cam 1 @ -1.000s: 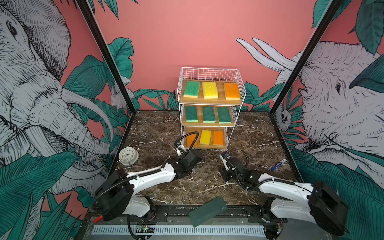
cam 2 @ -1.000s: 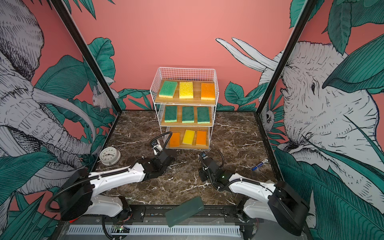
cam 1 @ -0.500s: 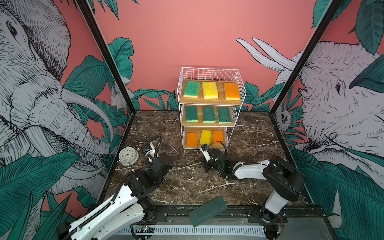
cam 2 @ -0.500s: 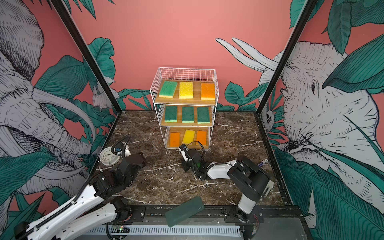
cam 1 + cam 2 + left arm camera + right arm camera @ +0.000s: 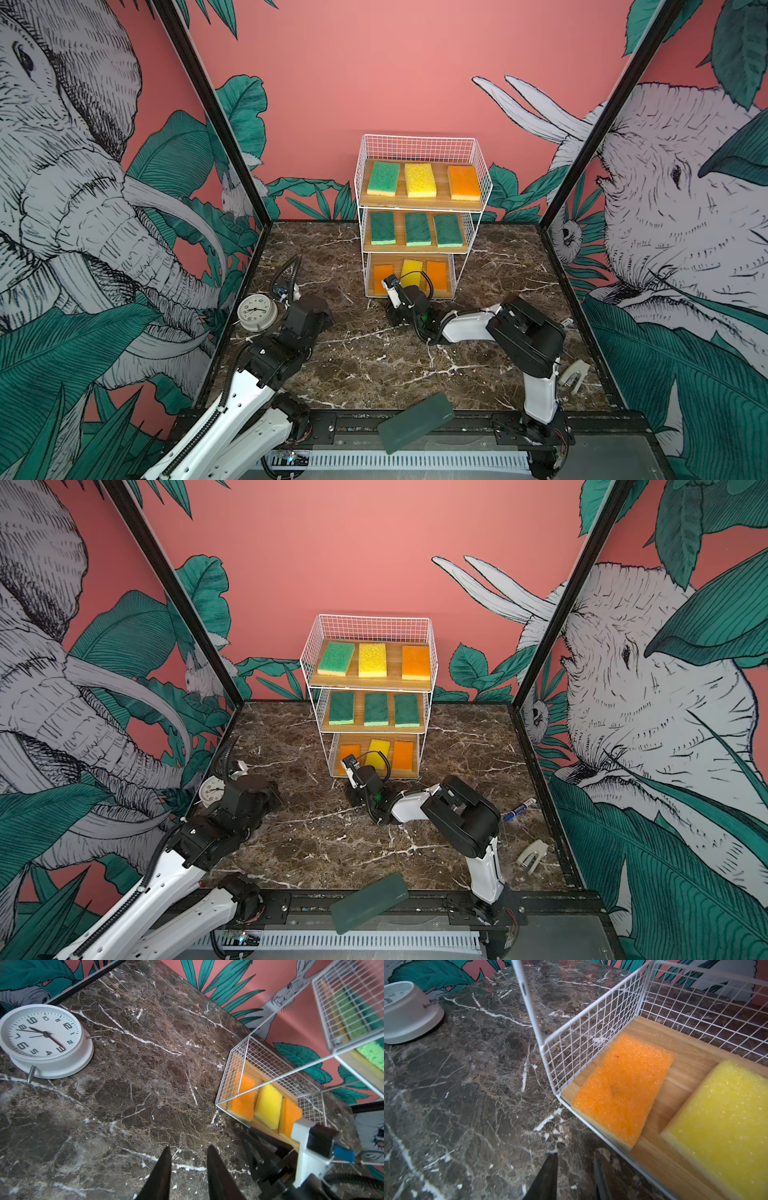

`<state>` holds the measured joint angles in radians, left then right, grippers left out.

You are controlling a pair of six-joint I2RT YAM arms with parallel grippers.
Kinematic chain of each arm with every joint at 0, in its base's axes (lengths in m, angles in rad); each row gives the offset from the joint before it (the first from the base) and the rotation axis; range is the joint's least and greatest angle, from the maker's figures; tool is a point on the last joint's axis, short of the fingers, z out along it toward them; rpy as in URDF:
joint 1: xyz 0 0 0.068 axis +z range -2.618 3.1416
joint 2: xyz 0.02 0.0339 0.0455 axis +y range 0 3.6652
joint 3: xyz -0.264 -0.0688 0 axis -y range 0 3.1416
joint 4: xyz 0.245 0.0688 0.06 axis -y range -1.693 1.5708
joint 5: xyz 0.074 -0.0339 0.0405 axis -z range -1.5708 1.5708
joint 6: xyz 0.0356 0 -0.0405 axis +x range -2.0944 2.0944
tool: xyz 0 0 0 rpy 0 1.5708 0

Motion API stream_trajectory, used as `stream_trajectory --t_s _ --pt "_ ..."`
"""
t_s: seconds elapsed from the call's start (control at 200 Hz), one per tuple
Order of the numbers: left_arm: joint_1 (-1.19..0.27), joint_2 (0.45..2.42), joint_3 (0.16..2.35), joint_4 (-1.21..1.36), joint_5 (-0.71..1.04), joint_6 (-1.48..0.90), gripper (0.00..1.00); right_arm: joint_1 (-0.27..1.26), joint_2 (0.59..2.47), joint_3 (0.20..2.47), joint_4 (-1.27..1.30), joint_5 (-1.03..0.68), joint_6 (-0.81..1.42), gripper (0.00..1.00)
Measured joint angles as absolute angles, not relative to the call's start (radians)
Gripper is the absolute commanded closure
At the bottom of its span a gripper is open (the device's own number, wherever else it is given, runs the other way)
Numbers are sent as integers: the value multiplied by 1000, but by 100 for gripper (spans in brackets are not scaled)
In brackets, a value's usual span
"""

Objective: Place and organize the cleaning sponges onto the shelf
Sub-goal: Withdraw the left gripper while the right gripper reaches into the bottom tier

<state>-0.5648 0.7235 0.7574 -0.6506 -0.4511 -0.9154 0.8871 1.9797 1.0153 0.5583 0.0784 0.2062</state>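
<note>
The shelf (image 5: 419,143) stands at the back middle in both top views and holds several cleaning sponges. Green (image 5: 383,178), yellow (image 5: 419,180) and orange (image 5: 464,183) lie on the top board. Three dark green ones (image 5: 417,229) fill the middle board. The bottom board holds orange (image 5: 623,1088), yellow (image 5: 724,1118) and orange (image 5: 436,275). My right gripper (image 5: 575,1154) is open and empty, low over the marble just outside the shelf's front left corner. My left gripper (image 5: 188,1148) is open and empty over bare marble, between the clock and the shelf.
A white alarm clock (image 5: 257,312) sits near the left wall beside my left arm. A dark green translucent slab (image 5: 415,423) lies on the front rail. A blue marker (image 5: 519,808) and a small white object (image 5: 575,374) lie at the right edge.
My left arm has drawn back from the shelf's front toward the clock, its jaws a little wider. My right arm has swung left and forward to the shelf's bottom board.
</note>
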Motion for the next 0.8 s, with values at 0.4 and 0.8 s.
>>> stream_trajectory --t_s 0.4,0.8 --pt "-334 752 787 -592 -214 -820 67 881 2067 1149 488 161 214 68" --pt "-311 753 787 -568 -160 -795 67 881 2111 1216 439 186 214 68"
